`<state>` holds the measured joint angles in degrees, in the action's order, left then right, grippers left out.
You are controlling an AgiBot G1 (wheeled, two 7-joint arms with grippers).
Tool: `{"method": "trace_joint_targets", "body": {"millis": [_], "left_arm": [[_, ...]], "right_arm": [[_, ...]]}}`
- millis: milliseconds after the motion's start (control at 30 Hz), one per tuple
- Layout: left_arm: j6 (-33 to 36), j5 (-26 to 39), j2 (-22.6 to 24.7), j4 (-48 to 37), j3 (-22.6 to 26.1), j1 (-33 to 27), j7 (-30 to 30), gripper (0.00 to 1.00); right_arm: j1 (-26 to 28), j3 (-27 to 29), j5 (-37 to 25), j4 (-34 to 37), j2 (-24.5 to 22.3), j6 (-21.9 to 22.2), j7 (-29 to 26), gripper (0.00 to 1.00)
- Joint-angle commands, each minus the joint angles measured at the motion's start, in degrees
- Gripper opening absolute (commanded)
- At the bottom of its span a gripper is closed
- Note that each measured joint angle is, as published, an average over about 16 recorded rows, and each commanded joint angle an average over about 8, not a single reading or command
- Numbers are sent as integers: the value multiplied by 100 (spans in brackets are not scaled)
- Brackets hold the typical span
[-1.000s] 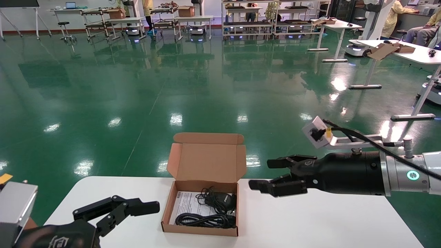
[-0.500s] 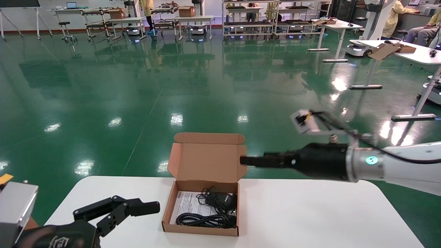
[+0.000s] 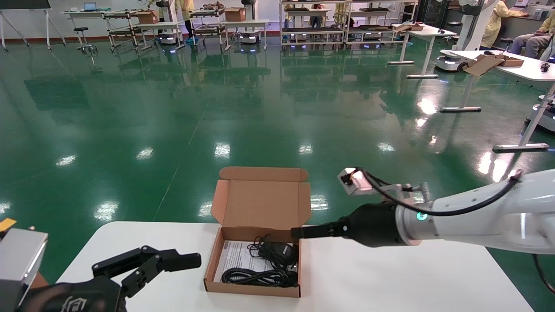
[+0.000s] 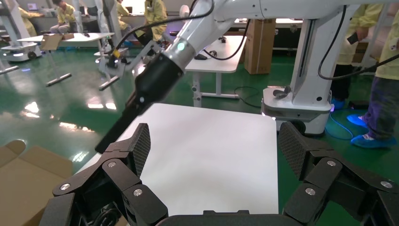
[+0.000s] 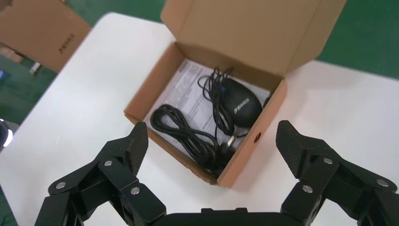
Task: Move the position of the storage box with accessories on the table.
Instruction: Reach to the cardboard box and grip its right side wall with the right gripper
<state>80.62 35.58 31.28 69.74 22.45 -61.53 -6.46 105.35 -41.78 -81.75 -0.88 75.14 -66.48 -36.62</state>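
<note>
Head cam first: the storage box (image 3: 256, 249) sits on the white surface (image 3: 390, 277) near its far edge, roughly in the middle, lid standing upright and open. Inside I can see the accessories (image 3: 269, 264): coiled black cables, a black computer mouse, and a printed white sheet under them. My right end effector (image 3: 299, 233) comes in from the right and its tip is right at the box's right wall, near the back corner; from this angle I see it edge-on, so I can't read the fingers here. The left end effector (image 3: 173, 260) is parked low on the left, well clear of the box, fingers spread.

Left wrist cam: left end effector (image 4: 214, 150) wide open over bare surface (image 4: 211, 155), with the right arm (image 4: 155, 80) reaching in across from it. A corner of the box lid (image 4: 23, 179) shows at the edge.

Right wrist cam: this one settles it, the right end effector (image 5: 211, 141) has its fingers (image 5: 134, 146) wide apart, hovering above the box (image 5: 155, 89), gripping nothing. The mouse (image 5: 240, 106) and the cables (image 5: 188, 134) are clearly lying on the sheet (image 5: 188, 84).
</note>
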Motion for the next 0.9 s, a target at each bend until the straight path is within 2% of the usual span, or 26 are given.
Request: {"method": "trace_joint_targets", "body": {"millis": [33, 433, 900], "left_arm": [[0, 0, 0, 0, 0, 0, 0, 100], [0, 0, 0, 0, 0, 0, 0, 100], [0, 0, 0, 0, 0, 0, 0, 100]], "right_arm": [[-15, -55, -79, 64, 103, 67, -94, 100], [-550, -125, -144, -263, 246, 784, -503, 100], [-1124, -364, -186, -880, 275, 1333, -965, 100]]}}
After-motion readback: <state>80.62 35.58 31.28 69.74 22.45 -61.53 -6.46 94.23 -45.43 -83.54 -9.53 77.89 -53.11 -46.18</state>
